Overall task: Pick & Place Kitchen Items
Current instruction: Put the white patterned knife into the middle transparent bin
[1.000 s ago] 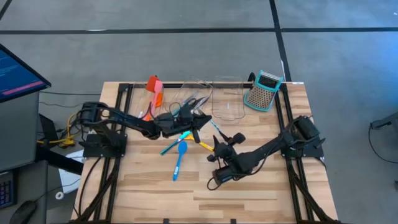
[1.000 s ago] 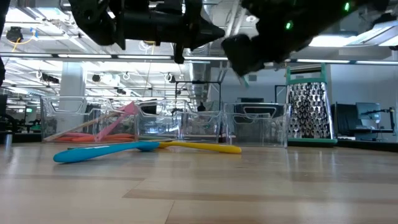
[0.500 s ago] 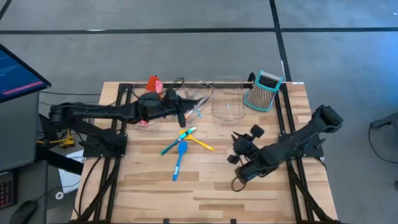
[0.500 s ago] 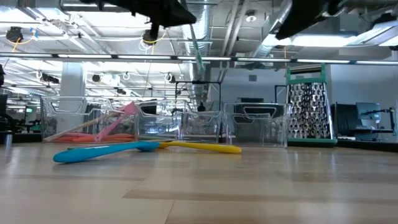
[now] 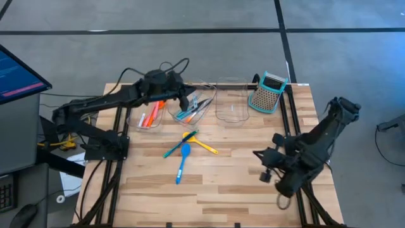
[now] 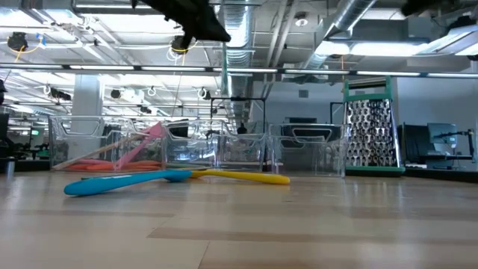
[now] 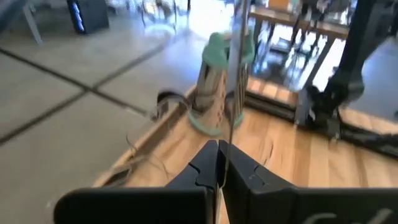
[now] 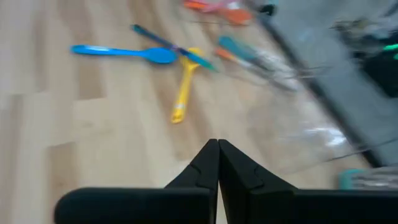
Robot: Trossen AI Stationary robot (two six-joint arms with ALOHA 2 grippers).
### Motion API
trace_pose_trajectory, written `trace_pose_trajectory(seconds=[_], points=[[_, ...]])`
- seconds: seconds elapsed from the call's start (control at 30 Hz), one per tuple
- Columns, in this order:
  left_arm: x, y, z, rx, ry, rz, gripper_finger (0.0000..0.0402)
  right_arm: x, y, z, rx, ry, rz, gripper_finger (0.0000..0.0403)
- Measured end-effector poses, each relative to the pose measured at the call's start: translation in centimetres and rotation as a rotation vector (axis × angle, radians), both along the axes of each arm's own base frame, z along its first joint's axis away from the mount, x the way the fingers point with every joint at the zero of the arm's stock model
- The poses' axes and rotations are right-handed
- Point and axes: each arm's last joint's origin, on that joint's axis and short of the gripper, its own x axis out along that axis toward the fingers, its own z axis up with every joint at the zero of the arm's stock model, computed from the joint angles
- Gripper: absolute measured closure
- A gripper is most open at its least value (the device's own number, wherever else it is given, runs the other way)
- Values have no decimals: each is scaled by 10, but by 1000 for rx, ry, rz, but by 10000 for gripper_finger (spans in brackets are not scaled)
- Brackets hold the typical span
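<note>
- Left gripper (image 5: 185,101) hangs over the middle one of three clear plastic bins (image 5: 202,109) along the far edge of the wooden table (image 5: 240,190), jaws pressed together on a thin rod-like utensil handle (image 7: 233,93)
- Right gripper (image 5: 264,174) is near the table's right edge, jaws pressed together on nothing
- A slim blue plastic spoon (image 5: 182,161), yellow spoon (image 5: 204,145) and teal stick-like utensil lie crossed mid-table; orange pieces (image 5: 149,118) sit in the left bin
- Judged step: dropping the held utensil into the bin; next, part the left jaws, then fetch a loose spoon
</note>
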Motion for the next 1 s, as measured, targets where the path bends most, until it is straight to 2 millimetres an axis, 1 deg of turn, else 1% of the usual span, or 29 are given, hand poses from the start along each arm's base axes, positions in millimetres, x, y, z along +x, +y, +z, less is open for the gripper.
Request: trace_pose_trajectory(seconds=[0.1, 0.2, 0.37, 0.6, 0.73, 0.83, 1.0], points=[[11, 18, -5, -47, 72, -4, 401, -18, 2, -6, 77, -49, 67, 402], [21, 33, -14, -66, 163, 1, 401, -32, 1, -14, 149, -102, 120, 402], [31, 56, -26, -85, 280, 22, 401, -44, -5, -32, 212, -149, 172, 402], [40, 81, -40, -119, 385, 48, 401, -49, -14, -60, 240, -168, 165, 403], [45, 88, -59, -184, 435, 12, 401, -49, -14, -73, 259, -181, 166, 403], [49, 91, -74, -239, 475, -24, 401, -49, -14, -77, 265, -186, 165, 403], [55, 97, -103, -305, 571, -22, 401, -49, -14, -77, 266, -187, 165, 403]])
